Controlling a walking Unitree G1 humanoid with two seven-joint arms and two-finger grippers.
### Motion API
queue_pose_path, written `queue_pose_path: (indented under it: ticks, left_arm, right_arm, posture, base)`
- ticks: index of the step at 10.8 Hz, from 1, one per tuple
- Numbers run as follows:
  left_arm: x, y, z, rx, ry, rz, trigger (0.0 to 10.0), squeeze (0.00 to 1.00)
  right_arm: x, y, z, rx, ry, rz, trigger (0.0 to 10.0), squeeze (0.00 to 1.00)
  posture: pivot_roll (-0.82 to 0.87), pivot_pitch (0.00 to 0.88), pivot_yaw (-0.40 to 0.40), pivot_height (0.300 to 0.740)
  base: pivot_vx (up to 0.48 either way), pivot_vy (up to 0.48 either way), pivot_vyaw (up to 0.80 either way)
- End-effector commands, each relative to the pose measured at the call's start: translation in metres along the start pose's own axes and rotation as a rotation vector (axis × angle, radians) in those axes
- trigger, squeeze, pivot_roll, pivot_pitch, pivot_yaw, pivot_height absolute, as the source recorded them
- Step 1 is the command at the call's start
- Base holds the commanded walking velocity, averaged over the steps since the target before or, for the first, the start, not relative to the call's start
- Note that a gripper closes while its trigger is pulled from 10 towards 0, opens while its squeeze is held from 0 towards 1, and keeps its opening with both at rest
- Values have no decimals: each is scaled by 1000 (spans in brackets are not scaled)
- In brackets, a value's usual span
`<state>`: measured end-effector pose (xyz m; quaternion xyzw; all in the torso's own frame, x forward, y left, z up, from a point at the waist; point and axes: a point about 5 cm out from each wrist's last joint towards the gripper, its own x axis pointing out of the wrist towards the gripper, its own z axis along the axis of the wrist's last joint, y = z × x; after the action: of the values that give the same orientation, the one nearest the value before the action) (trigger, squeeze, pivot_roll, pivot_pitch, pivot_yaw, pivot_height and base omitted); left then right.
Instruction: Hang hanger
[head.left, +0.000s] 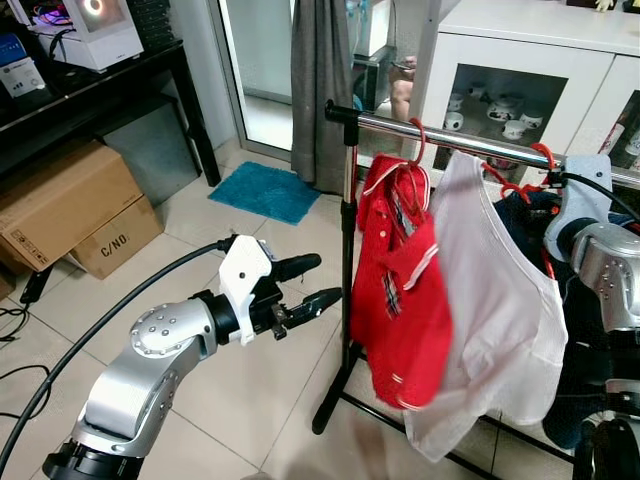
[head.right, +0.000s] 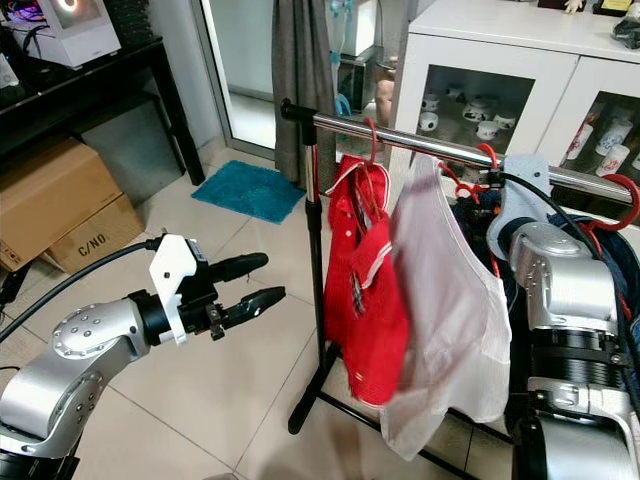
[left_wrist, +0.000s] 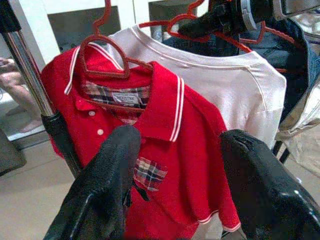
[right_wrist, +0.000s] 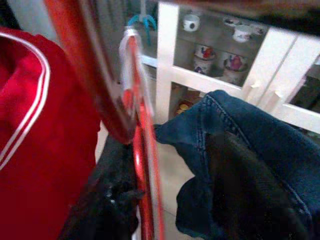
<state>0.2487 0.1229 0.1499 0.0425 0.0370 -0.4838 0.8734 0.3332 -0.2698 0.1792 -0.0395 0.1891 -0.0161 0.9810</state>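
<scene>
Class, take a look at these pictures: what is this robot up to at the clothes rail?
The robot stands at a clothes rail, hanging laundry. Its right gripper is up by the red hanger carrying a white T-shirt, whose hook sits over the rail. Whether its fingers grip the hanger is unclear. A red polo shirt already hangs beside it, with jeans behind. The left gripper is open, held out in front of the polo, touching nothing.

We see even, soft daylight from the glass door (head.left: 262, 60) at 12 o'clock, with faint shadows on the floor tiles (head.left: 230, 330). The white shirt (head.right: 440, 300) smears with motion blur. Our right wrist view is soft, its nearest shapes out of focus.
</scene>
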Motion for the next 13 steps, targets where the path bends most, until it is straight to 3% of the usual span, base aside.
queue_pose_path:
  ticks: [1, 3, 4, 5, 8, 9, 10, 13]
  left_arm:
    - [1, 0, 5, 22, -1, -18, 10000, 0]
    - [0, -1, 5, 25, 4, -18, 10000, 0]
    - [-1, -1, 4, 28, 6, -14, 10000, 0]
    - [-1, -1, 4, 28, 6, -13, 10000, 0]
    - [0, -3, 3, 31, 8, -20, 10000, 0]
    - [1, -4, 2, 31, 8, -22, 10000, 0]
    - [0, -5, 2, 30, 8, -24, 10000, 0]
    - [1, -7, 0, 27, 13, -34, 10000, 0]
  right_arm:
    - [1, 0, -6, 12, 38, 19, 0, 0]
    - [-3, -1, -3, -5, 45, 46, 0, 0]
    - [-7, -1, 1, -28, 41, 64, 10000, 67]
    - [-10, -1, 2, -19, 38, 68, 10000, 1000]
    - [-21, -5, 6, -14, 51, 50, 10000, 1000]
    - [-22, -7, 3, -42, 99, 28, 10000, 820]
    - [-24, -4, 1, -41, 118, 52, 10000, 0]
    - [-23, 3, 6, -37, 140, 103, 10000, 0]
  posture:
    - [-63, 0, 54, 740]
    - [-62, 0, 47, 740]
    - [-63, 0, 40, 740]
    - [-66, 0, 39, 740]
    - [-74, 0, 34, 740]
    - [-77, 0, 29, 740]
    - [-79, 0, 28, 740]
    - [-82, 0, 24, 740]
  base:
    - [0, 0, 0]
    - [0, 0, 0]
    - [0, 0, 0]
    - [0, 0, 0]
    - [0, 0, 0]
    - [0, 0, 0]
    - [0, 0, 0]
    - [0, 0, 0]
